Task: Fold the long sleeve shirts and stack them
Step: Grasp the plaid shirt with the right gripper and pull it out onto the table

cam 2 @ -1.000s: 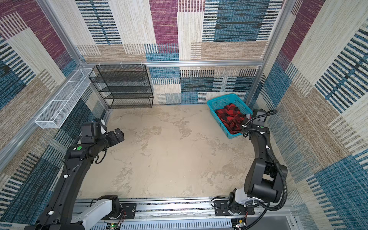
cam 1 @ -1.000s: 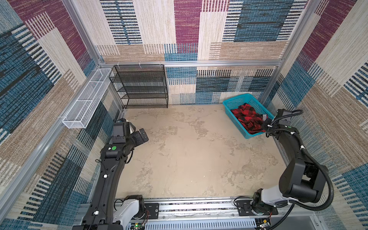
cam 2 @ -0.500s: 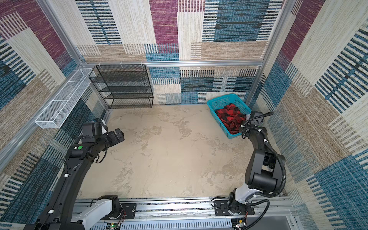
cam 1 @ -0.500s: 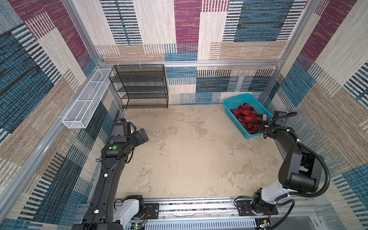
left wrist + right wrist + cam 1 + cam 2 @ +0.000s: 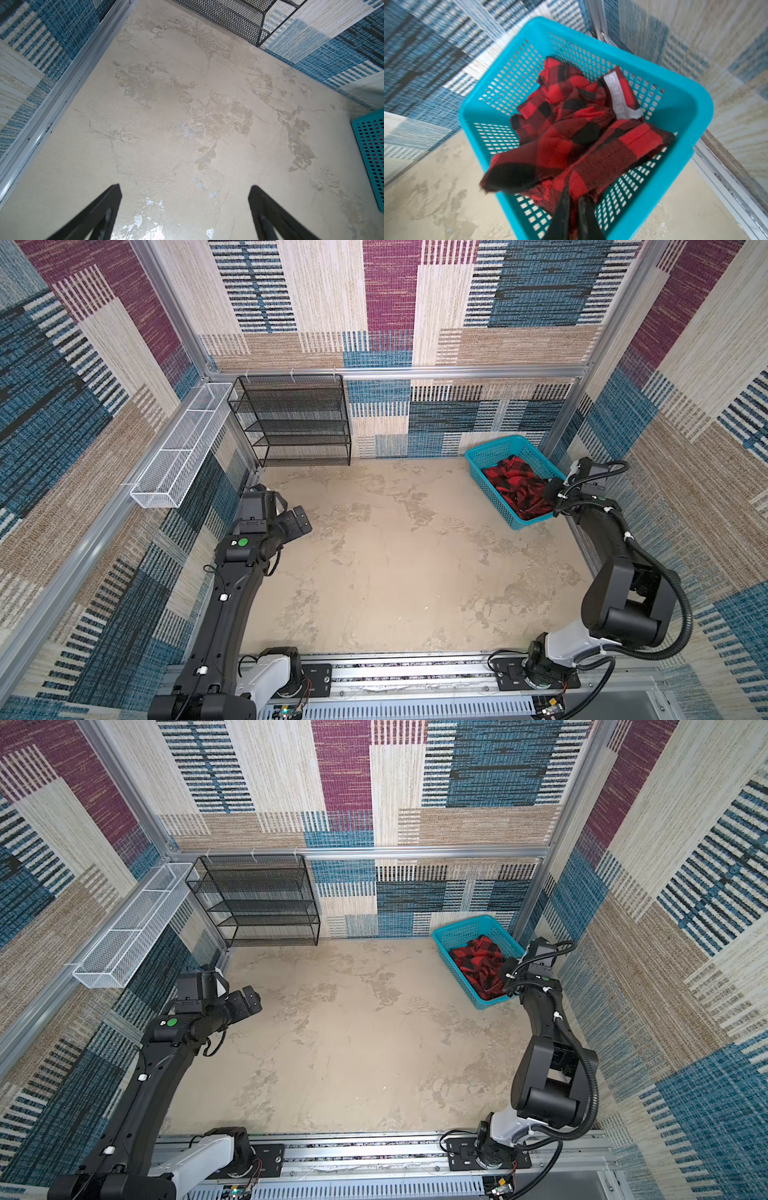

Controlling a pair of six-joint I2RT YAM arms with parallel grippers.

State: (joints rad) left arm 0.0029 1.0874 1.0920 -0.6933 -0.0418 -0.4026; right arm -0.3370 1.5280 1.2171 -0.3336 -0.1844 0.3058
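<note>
Edging in from the wall since a second ago, the right hand (image 5: pixel 574 193) is now pinching a fold of the long sleeve shirt (image 5: pixel 571 135). The left hand (image 5: pixel 185 187) is hovering spread wide over the bench (image 5: pixel 395 572) at 9 o'clock. The shirt is lying crumpled inside the teal basket (image 5: pixel 494 445) at 2 o'clock.

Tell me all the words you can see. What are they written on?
On the shirt: letters on its white strip, blurred and partly folded under; they cannot be read.
On the basket and the shelf: no writing seen.
</note>
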